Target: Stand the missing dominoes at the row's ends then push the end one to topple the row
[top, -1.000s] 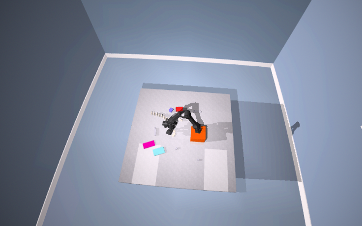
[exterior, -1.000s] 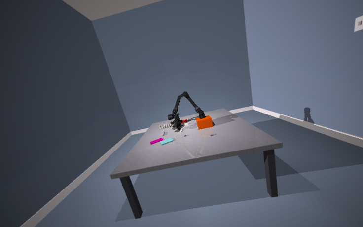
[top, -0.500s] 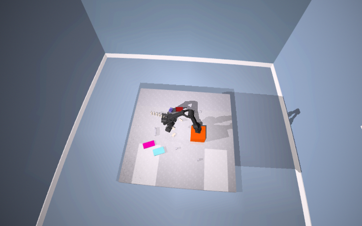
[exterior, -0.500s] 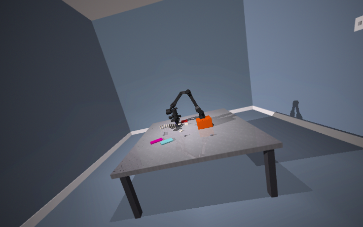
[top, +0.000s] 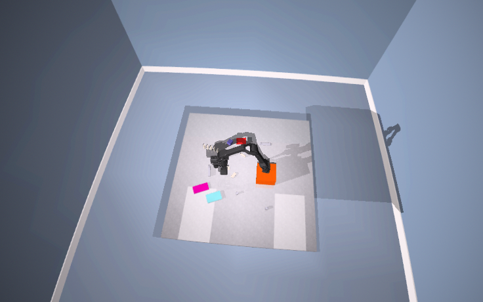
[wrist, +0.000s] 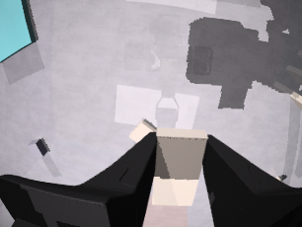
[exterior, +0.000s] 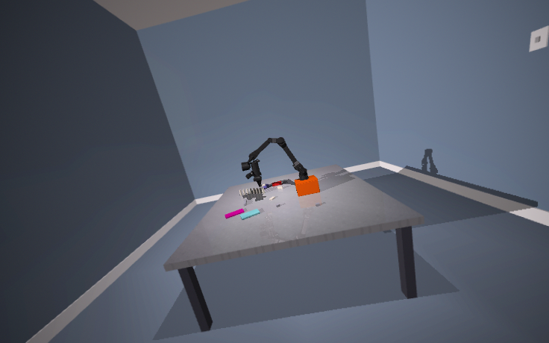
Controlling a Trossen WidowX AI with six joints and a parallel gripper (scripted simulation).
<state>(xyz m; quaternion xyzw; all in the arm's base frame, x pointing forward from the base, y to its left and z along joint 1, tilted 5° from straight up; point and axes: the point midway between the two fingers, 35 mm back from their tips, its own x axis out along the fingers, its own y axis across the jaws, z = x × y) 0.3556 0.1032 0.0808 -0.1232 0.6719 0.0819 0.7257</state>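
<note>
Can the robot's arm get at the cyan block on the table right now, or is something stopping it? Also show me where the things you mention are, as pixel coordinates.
Probably not to grasp it: the end effector [wrist: 180,140] is shut on a cream domino [wrist: 181,158], which it would have to put down first. Otherwise, the cyan block [top: 214,196] [exterior: 250,214] [wrist: 12,30] looks uncovered from above.

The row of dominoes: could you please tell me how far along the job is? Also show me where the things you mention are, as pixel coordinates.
Several dominoes [top: 210,146] [exterior: 251,192] already stand in a row. The gripper [top: 228,167] [exterior: 259,185] [wrist: 180,140] grips a cream domino [wrist: 181,158], not yet placed. Another loose one [top: 233,174] [exterior: 273,197] lies flat. Placing the missing ones and the final push remain, as the row is upright.
</note>
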